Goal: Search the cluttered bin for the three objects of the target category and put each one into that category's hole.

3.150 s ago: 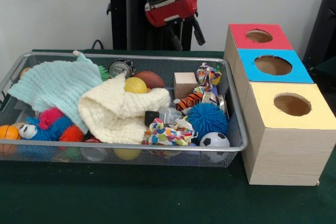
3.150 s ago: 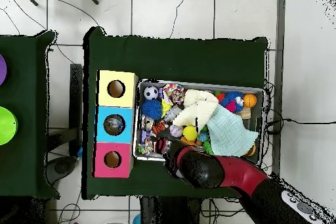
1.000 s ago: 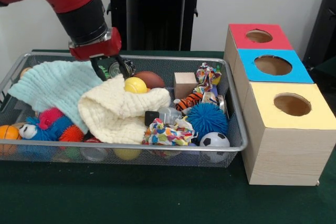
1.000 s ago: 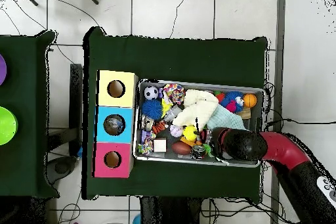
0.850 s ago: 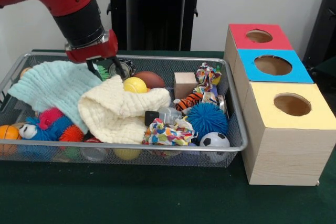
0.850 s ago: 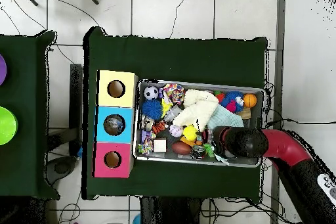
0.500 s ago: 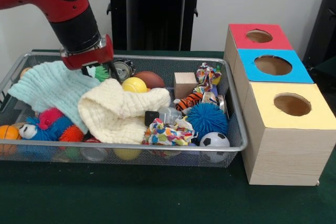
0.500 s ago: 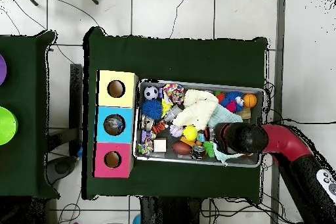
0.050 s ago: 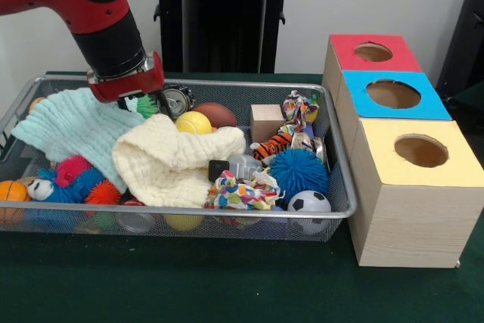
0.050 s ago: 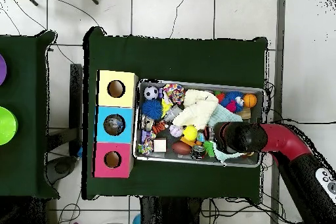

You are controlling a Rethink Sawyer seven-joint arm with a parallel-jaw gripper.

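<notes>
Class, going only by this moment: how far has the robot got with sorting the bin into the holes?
Done: nothing that shows; the blue box seems to hold something, unclear what. In hand: nothing seen; the gripper is low over the mint cloth. Left: the bin is full, so apparently all the sorting.

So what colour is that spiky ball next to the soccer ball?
Blue; the spiky ball shows best in the front view.

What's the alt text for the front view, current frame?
A red and black robot arm reaches down with its gripper at the far edge of a mint green cloth in a wire mesh bin full of balls, cloths and toys. Beside the bin stand red, blue and yellow topped boxes, each with a round hole.
</notes>
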